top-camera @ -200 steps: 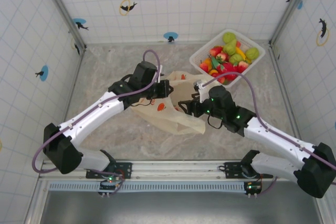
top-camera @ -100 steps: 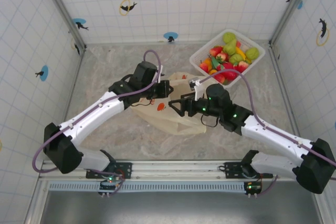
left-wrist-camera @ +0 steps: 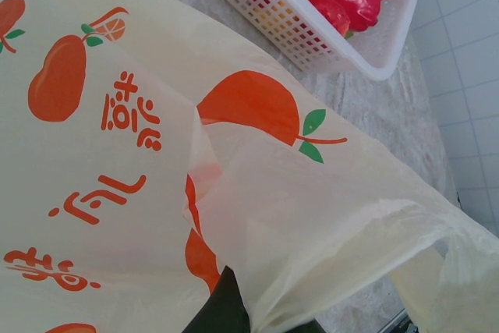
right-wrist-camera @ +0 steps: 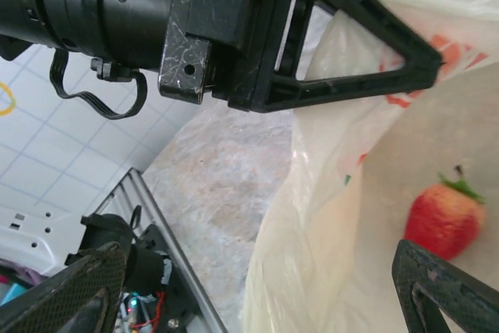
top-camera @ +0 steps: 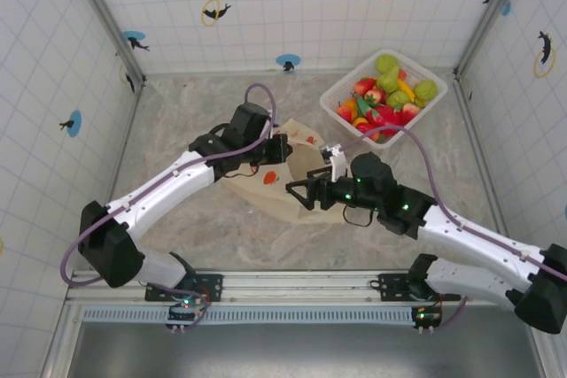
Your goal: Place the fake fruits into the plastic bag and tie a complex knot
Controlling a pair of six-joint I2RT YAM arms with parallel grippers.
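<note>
Inside plastic bag: 1 strawberry | left gripper pinching rim

Left gripper clamped, right gripper spread wide

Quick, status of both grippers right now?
Left gripper: closed, pinching the edge of the plastic bag.
Right gripper: open, fingers spread wide, holding nothing.

Bright, even light, faint shadows — near edges of wrist views blurred
</note>
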